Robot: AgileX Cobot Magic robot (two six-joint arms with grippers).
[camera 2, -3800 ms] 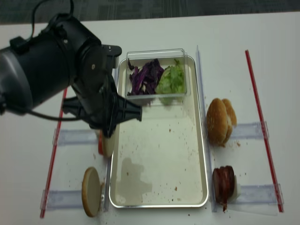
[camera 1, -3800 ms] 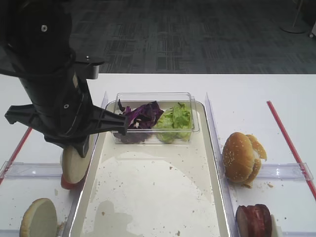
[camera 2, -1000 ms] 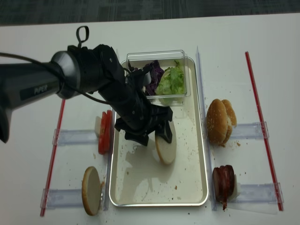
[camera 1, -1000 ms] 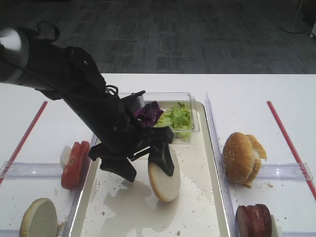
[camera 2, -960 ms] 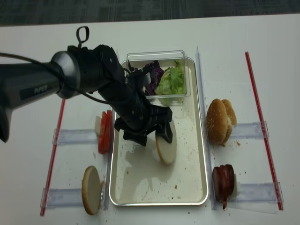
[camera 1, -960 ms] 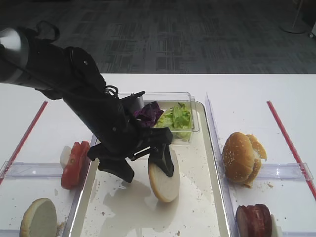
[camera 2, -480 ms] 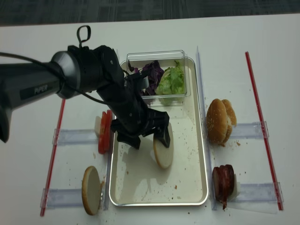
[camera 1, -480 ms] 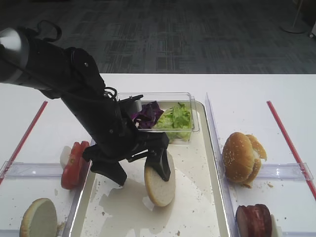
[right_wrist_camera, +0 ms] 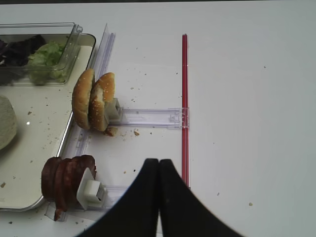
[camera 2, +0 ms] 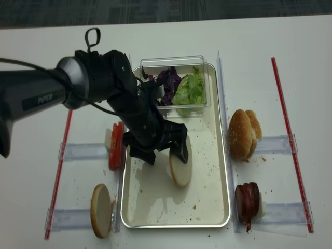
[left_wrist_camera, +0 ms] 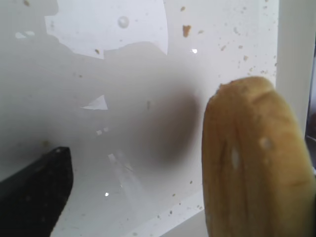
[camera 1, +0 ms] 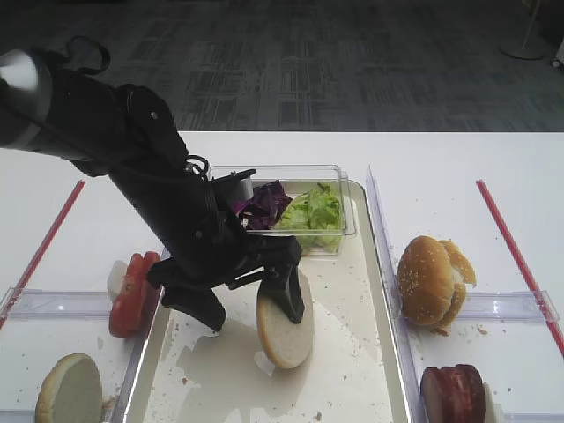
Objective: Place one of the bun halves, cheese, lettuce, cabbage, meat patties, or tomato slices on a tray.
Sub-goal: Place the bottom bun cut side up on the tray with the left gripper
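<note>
My left gripper (camera 1: 244, 304) stands open wide, low over the tray (camera 1: 394, 339). A bun half (camera 1: 285, 330) stands on edge on the tray floor, leaning against the right finger (camera 1: 286, 295). In the left wrist view its tan crust (left_wrist_camera: 252, 158) fills the right side, far from the black left finger (left_wrist_camera: 34, 192). Lettuce (camera 1: 313, 211) and purple cabbage (camera 1: 260, 203) sit in a clear box at the tray's far end. Tomato slices (camera 1: 134, 282) and another bun half (camera 1: 69, 388) lie left of the tray, meat patties (camera 1: 454, 392) to its right. My right gripper (right_wrist_camera: 158, 163) is half open and holds nothing. Cheese is out of view.
A sesame-seeded bun (camera 1: 432, 280) stands in a clear holder right of the tray. Red strips (camera 1: 515, 256) run down both sides of the white table. Crumbs and a dark reflection mark the tray floor.
The left jaws have spread wider. The bun half has come down and shifted right, and now rests on the tray floor against one finger.
</note>
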